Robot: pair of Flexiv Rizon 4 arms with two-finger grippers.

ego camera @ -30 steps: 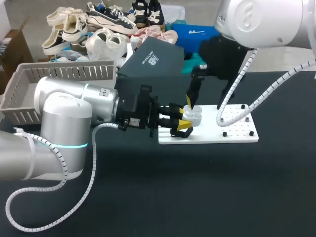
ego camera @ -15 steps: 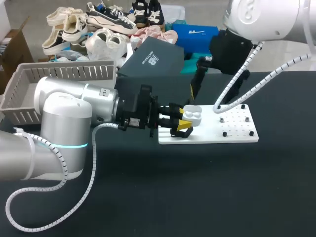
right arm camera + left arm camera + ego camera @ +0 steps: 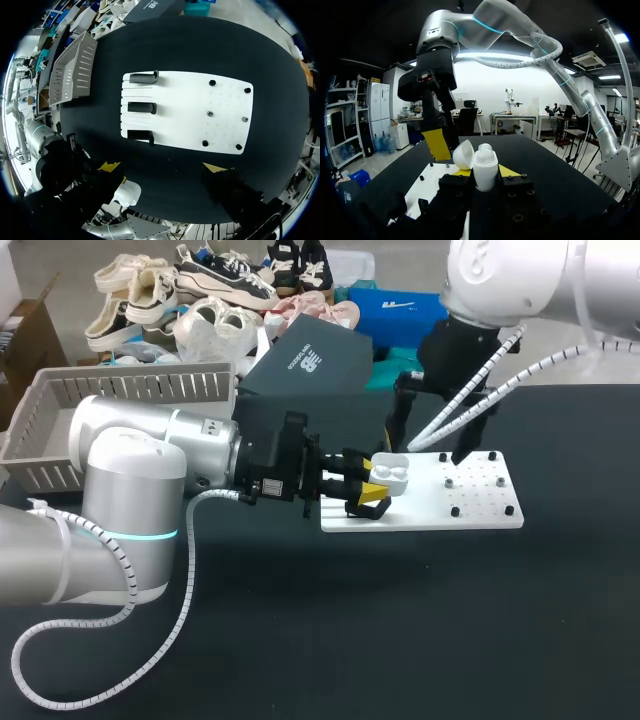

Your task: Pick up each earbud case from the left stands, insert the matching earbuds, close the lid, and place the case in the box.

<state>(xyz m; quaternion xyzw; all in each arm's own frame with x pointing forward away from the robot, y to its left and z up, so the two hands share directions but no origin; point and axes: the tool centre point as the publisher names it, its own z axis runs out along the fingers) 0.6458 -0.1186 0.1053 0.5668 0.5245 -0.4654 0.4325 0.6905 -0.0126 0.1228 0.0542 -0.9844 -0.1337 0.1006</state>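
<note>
The right gripper (image 3: 427, 450) has moved away from the earbud case (image 3: 392, 475). It has drawn back toward the far side and now hangs over the middle of the white board (image 3: 485, 516). The left arm and the case have not shifted.

The right gripper's fingers are spread wide with nothing between them. The left gripper (image 3: 368, 485) is clamped on the case from both sides and holds it upright above the left part of the board, toward its far edge. The lid (image 3: 462, 154) is tipped back, open. Two rounded white bumps sit in the case body, and I take these to be the earbuds (image 3: 386, 471) already seated, though the detail is small.

From the right wrist view, the three dark stands (image 3: 142, 107) along the board's left side look bare. The pegs (image 3: 244, 119) on its right part seem to carry nothing either. So this looks like the last case, or the only one.

By my reading, picking up and inserting are done. The lid has not yet been closed, and the case has not yet been placed in the box. A dark box (image 3: 305, 365) sits at the far side of the surface and a grey basket (image 3: 60, 415) at the far left. I cannot tell which of them is meant.
</note>
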